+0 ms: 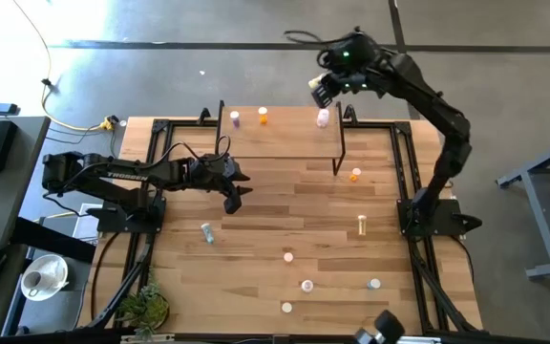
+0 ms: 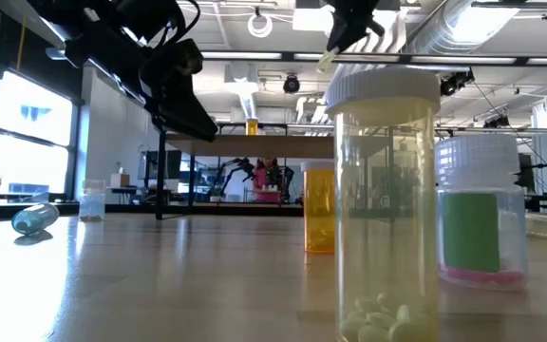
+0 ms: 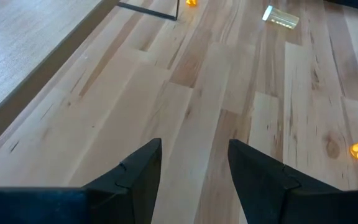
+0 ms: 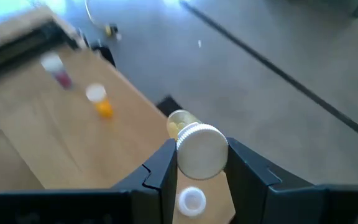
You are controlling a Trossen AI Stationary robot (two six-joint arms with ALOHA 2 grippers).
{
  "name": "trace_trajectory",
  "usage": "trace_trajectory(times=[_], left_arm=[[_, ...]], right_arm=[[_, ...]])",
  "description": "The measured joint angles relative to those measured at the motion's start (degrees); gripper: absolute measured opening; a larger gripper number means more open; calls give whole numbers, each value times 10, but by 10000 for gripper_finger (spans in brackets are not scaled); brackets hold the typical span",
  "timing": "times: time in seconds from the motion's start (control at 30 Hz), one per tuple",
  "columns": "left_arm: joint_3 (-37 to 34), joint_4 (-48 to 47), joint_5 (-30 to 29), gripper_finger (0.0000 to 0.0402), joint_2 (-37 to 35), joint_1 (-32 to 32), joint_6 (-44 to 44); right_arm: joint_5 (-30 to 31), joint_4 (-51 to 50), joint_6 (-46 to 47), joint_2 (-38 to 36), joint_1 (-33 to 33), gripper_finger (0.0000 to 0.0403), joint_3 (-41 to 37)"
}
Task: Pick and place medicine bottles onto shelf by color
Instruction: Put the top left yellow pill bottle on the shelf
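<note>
A: Item in hand?
B: One yellow bottle (image 4: 188, 134), white cap toward the wrist camera, clamped between the fingers of the right gripper (image 4: 201, 163). It hangs above the back right end of the shelf (image 1: 285, 139), over a pinkish-white bottle (image 1: 324, 118) standing there.

A: Handling notes?
B: Judged light, rigid plastic with smooth, slippery walls; a few tablets inside, going by the like bottle close to the low camera (image 2: 383, 204). The grip sits at the cap end, so the body could swing. A grip across the round body below the cap looks safer, squeezed gently.

A: Shelf stock?
B: A purplish bottle (image 1: 235, 118) and an orange bottle (image 1: 263, 115) toward the left end, well apart from the pinkish-white one. Bare wood lies between them.

A: Still on the table?
B: An orange bottle (image 1: 355, 175) just beside the shelf's right leg, a yellow bottle lying flat (image 1: 361, 225), a blue-grey bottle on its side (image 1: 206, 232), and four more toward the front edge (image 1: 306, 285).

A: The other arm?
B: The left gripper (image 3: 194, 171) hovers low over bare tabletop in front of the shelf, fingers spread, holding nothing.

A: Obstructions?
B: The pinkish-white bottle directly beneath is easily toppled. The shelf's back edge is close; beyond it is the floor.
</note>
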Motion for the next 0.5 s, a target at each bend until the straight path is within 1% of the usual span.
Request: trace_trajectory(times=[0.13,0.33,0.5], left_arm=[[0,0,0,174,0,0,0],[0,0,0,174,0,0,0],[0,0,0,174,0,0,0]], right_arm=[[-1,-22,-13,33,6,102,6],[-30,-27,-69,78,30,102,5],[-32,-27,-120,110,44,102,5]])
